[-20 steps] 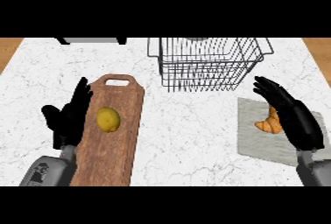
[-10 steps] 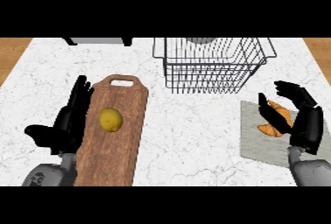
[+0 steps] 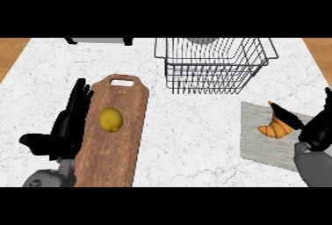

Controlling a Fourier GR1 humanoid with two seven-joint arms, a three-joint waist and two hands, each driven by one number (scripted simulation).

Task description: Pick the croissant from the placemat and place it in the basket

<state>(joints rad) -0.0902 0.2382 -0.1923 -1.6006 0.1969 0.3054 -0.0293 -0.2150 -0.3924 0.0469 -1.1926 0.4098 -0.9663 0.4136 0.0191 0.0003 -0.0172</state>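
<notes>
I see my right hand [image 3: 315, 132] over the grey rectangular placemat [image 3: 259, 147], thumb extended across the golden croissant [image 3: 277, 128], not clenched. Left hand [image 3: 65, 129] rests relaxed beside the wooden cutting board [image 3: 120, 145] bearing a yellow lemon [image 3: 110, 119]. Black wire basket [image 3: 217, 63] beyond.

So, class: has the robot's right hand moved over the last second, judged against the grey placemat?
Yes. The right hand has moved outward to the right, from above the placemat to beside the croissant.
</notes>
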